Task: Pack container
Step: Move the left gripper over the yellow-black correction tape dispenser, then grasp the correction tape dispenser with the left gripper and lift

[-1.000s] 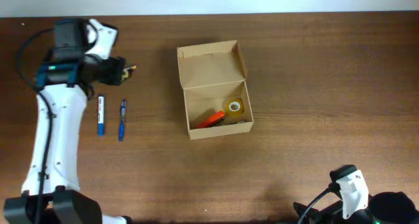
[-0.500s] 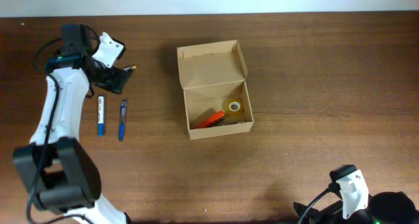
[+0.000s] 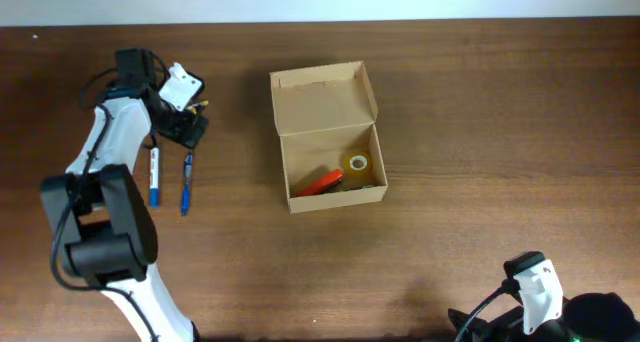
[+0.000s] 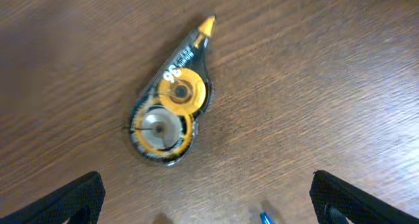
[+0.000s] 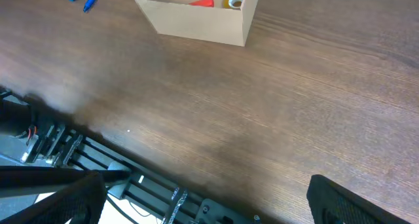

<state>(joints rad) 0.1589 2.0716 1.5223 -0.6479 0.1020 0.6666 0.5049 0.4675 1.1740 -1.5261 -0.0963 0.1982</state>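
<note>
- The left jaws stand wide. In the left wrist view their two dark fingertips sit at the bottom corners, with bare wood and the end of a blue pen between them.
- The right jaws also stand wide and empty. Their tips are cut off at the bottom corners of the right wrist view, above the bench edge.
- A correction tape dispenser lies flat on the wood just ahead of the left jaws, its orange tip pointing to about 1 o'clock in the left wrist view. From overhead only that tip shows; the rest is hidden under the left arm's head.
- The cardboard box sits near the middle of the bench, its flap lid open and laid back toward 12 o'clock.
- Inside the box, a yellow tape roll lies toward 3 o'clock, with an orange thing beside it toward 8 o'clock. What the orange thing is cannot be made out.
- At about 9 o'clock from the box, well apart from it, a blue-capped marker and a blue pen lie side by side, their top ends just clear of the left arm.
- The right arm shows only at 5 o'clock on the overhead edge, mostly cut off.
</note>
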